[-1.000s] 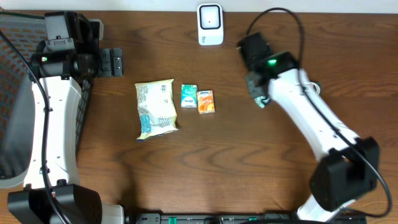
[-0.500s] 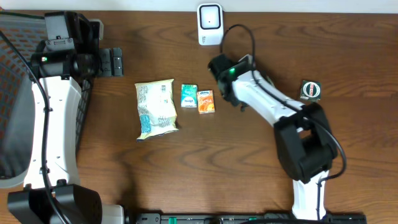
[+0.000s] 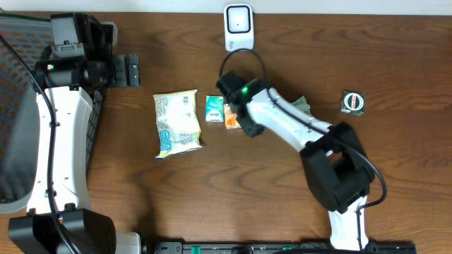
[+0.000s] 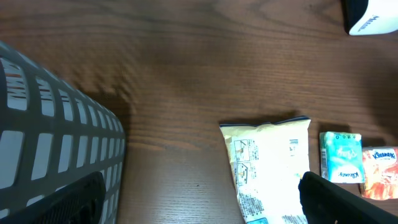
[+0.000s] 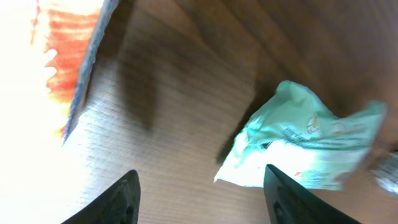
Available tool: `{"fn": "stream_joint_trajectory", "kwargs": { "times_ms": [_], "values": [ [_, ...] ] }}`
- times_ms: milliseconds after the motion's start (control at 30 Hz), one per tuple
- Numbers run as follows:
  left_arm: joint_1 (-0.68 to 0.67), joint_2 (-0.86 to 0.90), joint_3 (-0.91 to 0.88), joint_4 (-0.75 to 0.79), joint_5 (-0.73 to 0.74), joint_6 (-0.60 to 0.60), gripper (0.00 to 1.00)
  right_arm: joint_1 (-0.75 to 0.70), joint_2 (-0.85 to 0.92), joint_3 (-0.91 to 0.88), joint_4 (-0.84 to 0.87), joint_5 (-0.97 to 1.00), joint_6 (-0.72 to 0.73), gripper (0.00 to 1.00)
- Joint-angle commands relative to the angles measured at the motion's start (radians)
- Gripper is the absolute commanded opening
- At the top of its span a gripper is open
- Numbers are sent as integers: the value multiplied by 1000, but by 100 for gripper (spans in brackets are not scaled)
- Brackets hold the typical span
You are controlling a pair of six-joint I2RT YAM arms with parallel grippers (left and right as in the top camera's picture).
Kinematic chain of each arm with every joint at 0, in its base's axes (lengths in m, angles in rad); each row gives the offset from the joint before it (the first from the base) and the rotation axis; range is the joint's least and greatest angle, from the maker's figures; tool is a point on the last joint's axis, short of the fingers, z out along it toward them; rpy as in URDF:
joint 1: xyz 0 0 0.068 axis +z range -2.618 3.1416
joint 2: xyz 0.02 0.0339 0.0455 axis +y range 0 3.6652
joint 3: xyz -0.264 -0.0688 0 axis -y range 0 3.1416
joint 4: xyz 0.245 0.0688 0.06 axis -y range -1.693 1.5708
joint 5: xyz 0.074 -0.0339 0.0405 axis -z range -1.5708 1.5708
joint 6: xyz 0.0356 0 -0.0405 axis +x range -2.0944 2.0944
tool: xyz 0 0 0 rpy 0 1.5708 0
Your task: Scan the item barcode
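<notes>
Box (image 5: pixel 56 62): orange and white, upper left of the right wrist view.
Right end effector (image 5: pixel 202 199): fingers apart, holding nothing.

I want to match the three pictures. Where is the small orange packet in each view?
Overhead: orange packet at the centre, partly under the right arm.
Left wrist: bottom right corner.
Right wrist: top left, washed out by glare.
Landmark: teal packet directly on its left, in overhead and left wrist only.
</notes>
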Motion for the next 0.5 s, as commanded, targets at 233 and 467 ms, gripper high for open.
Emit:
{"fn": "stream_joint_trajectory", "kwargs": {
  "times_ms": [233,467],
  "values": [
    [-2,2,12,-3,-5,13,98,-351,-69,146,-77,-601,-23,51],
    [-2,2,12,-3,-5,13,97,-434,-61,101,-3,-636,-10,36]
  ]
}}
